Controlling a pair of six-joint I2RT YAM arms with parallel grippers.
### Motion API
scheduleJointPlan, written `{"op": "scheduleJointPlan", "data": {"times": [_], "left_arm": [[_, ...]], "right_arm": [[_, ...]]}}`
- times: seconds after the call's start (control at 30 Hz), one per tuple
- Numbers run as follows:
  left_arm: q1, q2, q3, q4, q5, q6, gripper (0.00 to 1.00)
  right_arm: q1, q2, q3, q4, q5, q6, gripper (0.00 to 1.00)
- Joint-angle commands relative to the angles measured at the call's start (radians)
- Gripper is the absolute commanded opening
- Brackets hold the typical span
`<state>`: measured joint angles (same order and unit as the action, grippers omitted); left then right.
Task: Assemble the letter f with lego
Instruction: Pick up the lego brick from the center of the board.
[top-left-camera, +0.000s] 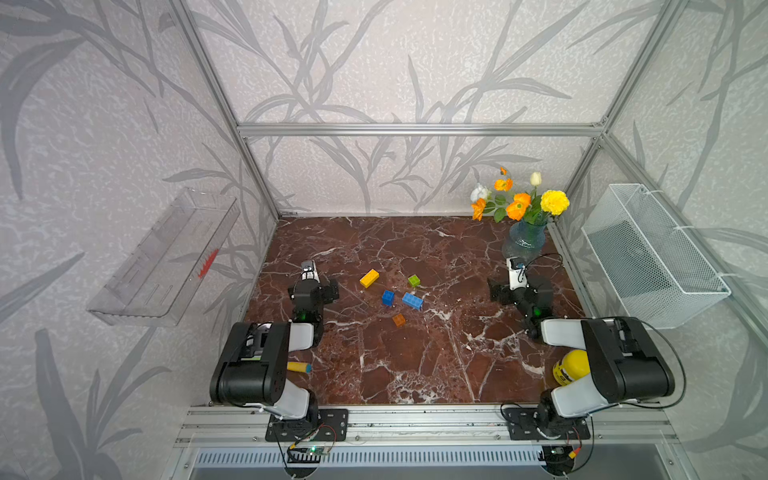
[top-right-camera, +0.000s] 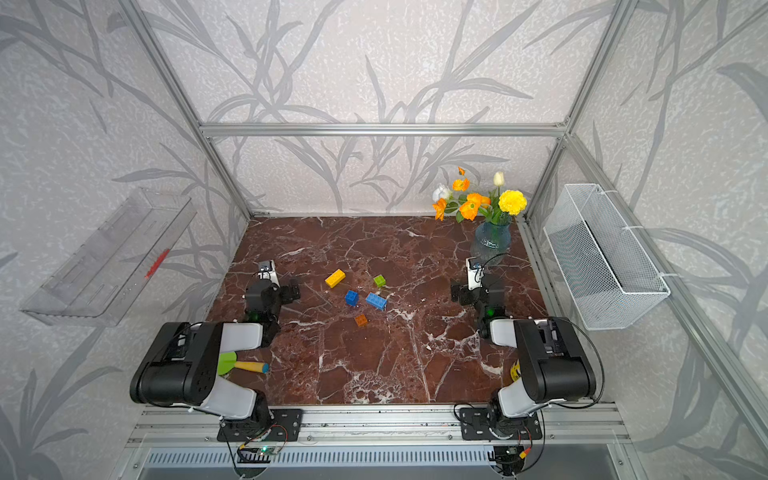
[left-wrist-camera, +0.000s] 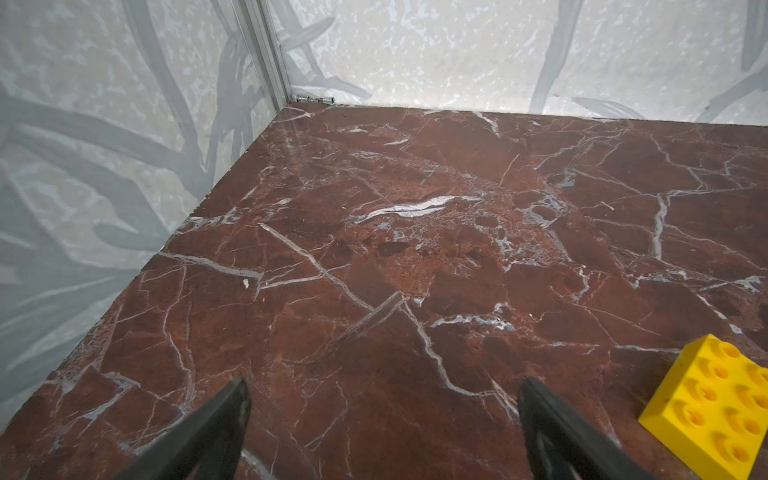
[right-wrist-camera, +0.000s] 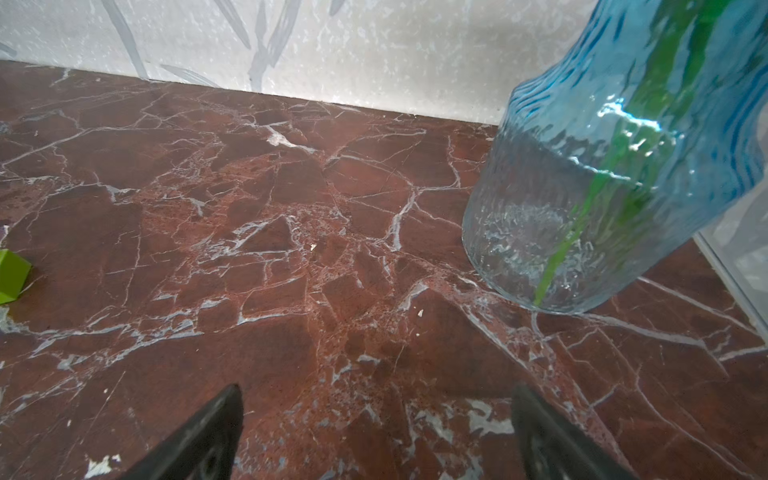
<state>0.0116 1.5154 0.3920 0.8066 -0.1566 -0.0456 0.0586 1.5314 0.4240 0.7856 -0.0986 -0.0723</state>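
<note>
Left gripper (left-wrist-camera: 382, 432) spread, empty, long yellow studded plastic brick (left-wrist-camera: 715, 411) just beside. Right gripper (right-wrist-camera: 376, 432) spread, empty, near blue rippled glass vase (right-wrist-camera: 582, 187). Both over red marble table (top-left-camera: 415, 365).

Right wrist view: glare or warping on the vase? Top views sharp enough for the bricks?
Right wrist view: bright specular streaks on the blue glass vase, whose ribbed glass warps the green stems inside; marble tabletop sharp. Both top views: even light, no hard shadows; long yellow brick and long blue brick small, slightly soft, colours distinct.
</note>
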Motion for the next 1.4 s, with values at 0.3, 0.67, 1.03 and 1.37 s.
{"op": "scheduleJointPlan", "data": {"times": [0.3,0.67,1.03,1.37], "left_arm": [[0.003,0.006,0.019,-0.009,0.004,-0.008,0.99],[0.003,0.006,0.019,-0.009,0.004,-0.008,0.99],[0.003,-0.027,0.079,-0.133,0.055,0.019,0.99],[-0.058,-0.068,0.367,-0.67,0.075,-0.007,0.99]], "right_arm": [[-0.005,0.003,-0.004,0.017,-0.009,-0.004,0.99],[-0.005,0.003,-0.004,0.016,-0.01,-0.004,0.99],[-0.001,0.003,-0.004,0.017,-0.004,-0.009,0.99],[0.064,-0.136,0.112,-0.287,0.023,-0.069,0.99]]}}
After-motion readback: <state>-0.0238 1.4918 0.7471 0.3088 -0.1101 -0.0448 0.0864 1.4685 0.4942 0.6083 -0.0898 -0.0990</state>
